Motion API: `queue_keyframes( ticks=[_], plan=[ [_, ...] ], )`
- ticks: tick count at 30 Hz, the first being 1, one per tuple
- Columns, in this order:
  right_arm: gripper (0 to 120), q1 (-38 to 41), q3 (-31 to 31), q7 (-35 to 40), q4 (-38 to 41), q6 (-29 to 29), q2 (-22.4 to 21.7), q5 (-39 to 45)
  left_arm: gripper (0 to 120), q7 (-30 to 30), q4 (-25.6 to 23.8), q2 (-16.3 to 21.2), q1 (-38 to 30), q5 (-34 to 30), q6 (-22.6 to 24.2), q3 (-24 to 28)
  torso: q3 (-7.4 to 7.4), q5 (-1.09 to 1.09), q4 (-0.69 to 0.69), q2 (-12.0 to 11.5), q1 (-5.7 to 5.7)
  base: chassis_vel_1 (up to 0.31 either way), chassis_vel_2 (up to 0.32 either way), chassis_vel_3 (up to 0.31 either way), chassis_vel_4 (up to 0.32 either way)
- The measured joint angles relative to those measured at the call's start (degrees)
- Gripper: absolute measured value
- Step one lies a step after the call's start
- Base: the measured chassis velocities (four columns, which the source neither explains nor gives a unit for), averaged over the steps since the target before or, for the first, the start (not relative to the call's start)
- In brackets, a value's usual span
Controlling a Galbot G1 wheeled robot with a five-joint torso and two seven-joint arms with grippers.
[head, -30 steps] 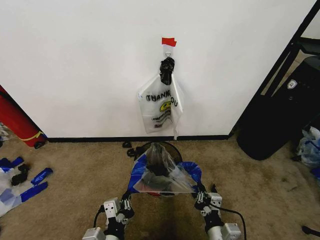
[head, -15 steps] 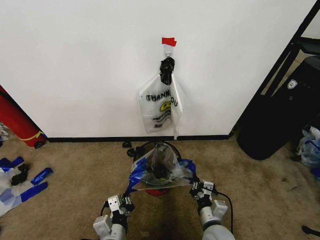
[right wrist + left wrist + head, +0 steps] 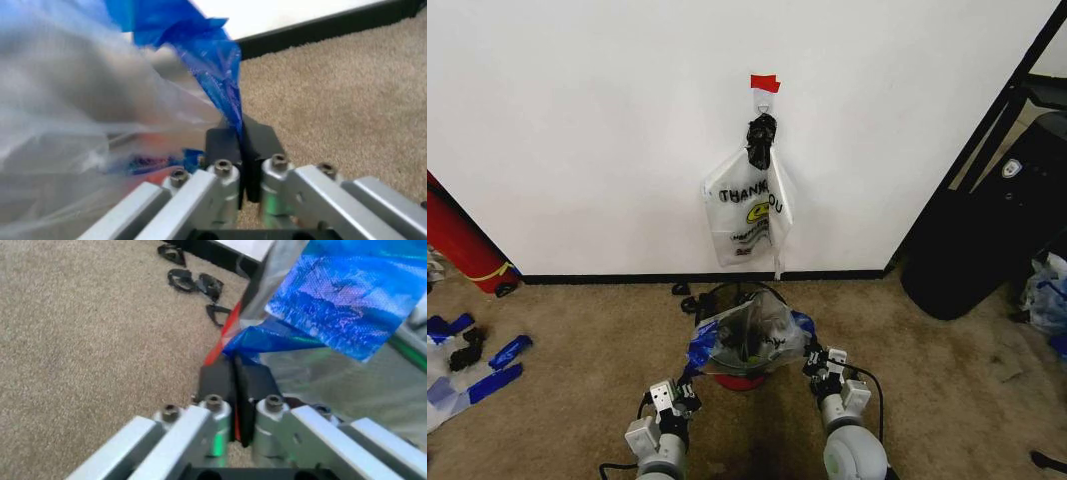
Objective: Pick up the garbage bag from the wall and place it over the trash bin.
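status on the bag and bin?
Left gripper and right gripper both shut on garbage bag edges. Bag draped over trash bin, by the wall. Nothing blocking.

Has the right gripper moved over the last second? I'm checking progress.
Yes. The right gripper, shut on the garbage bag, drew inward toward the trash bin.

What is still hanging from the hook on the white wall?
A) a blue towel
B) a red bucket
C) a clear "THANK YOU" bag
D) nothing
C: the clear "THANK YOU" bag hangs on the wall below the red tape.
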Motion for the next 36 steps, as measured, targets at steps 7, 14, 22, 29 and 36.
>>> queue_keyframes(
  ticks=[7,14,22,29,36],
  plan=[
    [30,-4.2,0.3,-1.4,4.3,3.5,-1.8,-4.0,31,0.5,-4.3,1.4,5.0,3.7,-0.1,-0.7,0.0,0.0,-0.01,0.0,0.0,0.0,0.0,0.0,0.0],
    [51,-8.2,1.4,-1.4,7.1,8.2,-2.5,-8.8,54,0.7,-8.4,2.0,9.1,10.7,-2.3,-1.0,0.0,0.0,0.0,0.0,0.0,0.0,0.0,0.0,0.0],
    [80,-13.2,2.9,-1.6,9.8,14.1,-3.0,-12.7,83,1.2,-12.8,3.0,13.5,18.3,-7.0,-1.9,0.0,0.0,0.0,0.0,0.0,0.0,0.0,0.0,0.0],
    [100,-17.0,4.5,-5.2,12.9,26.5,-1.6,-14.8,106,3.5,-14.3,6.3,7.0,17.5,-7.8,-3.6,0.0,-0.02,-0.01,0.0,0.0,0.0,0.0,0.0,0.0],
    [100,-18.8,6.4,-6.9,15.4,33.8,-1.2,-19.9,113,7.9,-10.5,14.2,-5.9,8.1,-6.0,-3.1,0.01,-0.03,-0.05,0.0,0.0,0.0,0.0,0.0,0.0]
  ],
)
